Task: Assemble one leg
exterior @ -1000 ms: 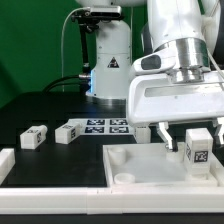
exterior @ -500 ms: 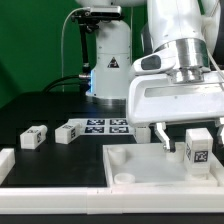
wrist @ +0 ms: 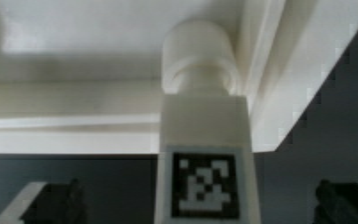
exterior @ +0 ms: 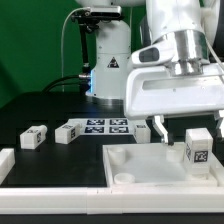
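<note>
A leg (exterior: 197,147), a stubby white block with a black-and-white tag, stands upright on the right corner of the large white panel (exterior: 130,160). In the wrist view the leg (wrist: 206,120) runs down into the panel's corner (wrist: 87,100). My gripper (exterior: 187,125) hangs just above the leg. It is open, and its dark fingertips (wrist: 44,200) stand well clear on either side of the leg without touching it. Two more legs (exterior: 34,137) (exterior: 70,131) lie on the black table at the exterior view's left.
The marker board (exterior: 105,125) lies behind the panel. Another small tagged white piece (exterior: 142,129) sits by the panel's back edge. A white block (exterior: 5,160) sticks in at the exterior view's left edge. The robot base (exterior: 108,60) stands at the back.
My gripper has risen a little. The leg stays standing on the panel.
</note>
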